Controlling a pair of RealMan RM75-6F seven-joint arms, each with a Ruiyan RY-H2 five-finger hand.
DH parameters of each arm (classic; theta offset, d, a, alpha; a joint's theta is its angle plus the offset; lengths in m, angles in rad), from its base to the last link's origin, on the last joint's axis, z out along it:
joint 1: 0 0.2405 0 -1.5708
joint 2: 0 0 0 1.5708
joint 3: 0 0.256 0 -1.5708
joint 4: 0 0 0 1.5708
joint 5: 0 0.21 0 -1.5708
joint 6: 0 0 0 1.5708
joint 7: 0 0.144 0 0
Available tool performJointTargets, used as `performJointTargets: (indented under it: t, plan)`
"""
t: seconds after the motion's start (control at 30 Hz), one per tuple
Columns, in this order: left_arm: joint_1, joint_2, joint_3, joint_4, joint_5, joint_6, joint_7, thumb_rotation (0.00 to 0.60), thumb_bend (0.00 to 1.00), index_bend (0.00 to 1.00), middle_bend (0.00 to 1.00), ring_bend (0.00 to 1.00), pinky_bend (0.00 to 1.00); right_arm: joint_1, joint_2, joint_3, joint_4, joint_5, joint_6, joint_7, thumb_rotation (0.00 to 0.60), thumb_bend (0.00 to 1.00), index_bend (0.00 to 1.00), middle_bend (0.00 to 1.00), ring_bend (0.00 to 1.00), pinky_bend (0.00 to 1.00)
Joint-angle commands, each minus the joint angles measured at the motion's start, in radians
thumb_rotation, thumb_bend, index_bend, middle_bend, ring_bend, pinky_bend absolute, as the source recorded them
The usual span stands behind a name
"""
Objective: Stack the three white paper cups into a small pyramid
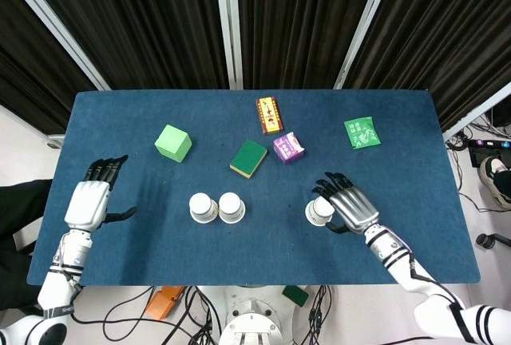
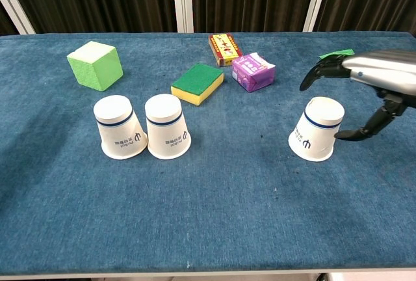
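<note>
Three white paper cups stand upside down on the blue table (image 1: 399, 121). Two of them (image 2: 119, 128) (image 2: 167, 127) stand side by side at the left, seen from above as the left cup (image 1: 203, 208) and its neighbour (image 1: 231, 208). The third cup (image 2: 316, 129) (image 1: 319, 211) stands alone to the right. My right hand (image 2: 367, 79) (image 1: 351, 206) is just right of this cup, its fingers spread behind it and the thumb low at its side, not clamped. My left hand (image 1: 88, 201) hovers open near the table's left edge, well away from the pair.
Behind the cups lie a green cube (image 1: 173, 143), a green-and-yellow sponge (image 1: 249, 158), a purple packet (image 1: 288, 147), a red-and-yellow box (image 1: 269, 114) and a green sachet (image 1: 362, 132). The table's front edge runs well below the cups.
</note>
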Motion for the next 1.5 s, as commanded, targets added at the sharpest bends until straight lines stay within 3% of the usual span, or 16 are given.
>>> performJointTargets:
  t: [0.03,0.5,0.7,0.83,1.0,1.13,1.33,1.5]
  plan:
    - [0.001,0.000,-0.003,0.000,0.000,-0.001,-0.002,0.600,0.15,0.00,0.10,0.08,0.08,0.008,-0.010,0.002,0.010,0.014,-0.001,-0.003,0.600,0.40,0.30,0.24,0.07,0.14]
    - [0.004,0.007,-0.020,-0.013,-0.010,-0.009,0.016,0.600,0.16,0.00,0.10,0.07,0.07,0.031,-0.029,-0.015,0.043,0.001,0.030,0.025,0.600,0.48,0.46,0.41,0.21,0.17]
    - [0.011,0.020,-0.022,-0.012,-0.010,-0.007,0.012,0.600,0.15,0.00,0.10,0.07,0.07,0.049,0.047,0.020,-0.082,-0.046,0.077,0.034,0.600,0.48,0.46,0.42,0.21,0.17]
    - [0.016,0.023,-0.013,-0.005,-0.001,-0.009,0.013,0.600,0.16,0.00,0.10,0.07,0.07,0.109,0.079,0.076,-0.193,-0.035,0.047,0.004,0.600,0.48,0.46,0.42,0.21,0.17]
    - [0.023,0.016,-0.009,0.007,0.000,-0.007,0.015,0.600,0.15,0.00,0.10,0.07,0.07,0.218,0.052,0.147,-0.260,0.060,-0.034,-0.086,0.600,0.48,0.46,0.42,0.21,0.17]
    - [0.026,0.013,-0.006,0.013,0.006,-0.008,0.016,0.600,0.15,0.00,0.10,0.07,0.07,0.327,-0.022,0.190,-0.253,0.203,-0.086,-0.190,0.600,0.48,0.46,0.42,0.21,0.18]
    - [0.034,0.013,-0.010,0.026,0.002,-0.002,0.012,0.600,0.15,0.00,0.10,0.07,0.07,0.454,-0.133,0.216,-0.207,0.371,-0.088,-0.288,0.600,0.48,0.46,0.42,0.21,0.19]
    - [0.039,0.016,-0.012,0.033,-0.002,-0.004,0.003,0.600,0.15,0.00,0.10,0.07,0.07,0.527,-0.193,0.214,-0.172,0.448,-0.065,-0.344,0.600,0.48,0.47,0.42,0.21,0.19]
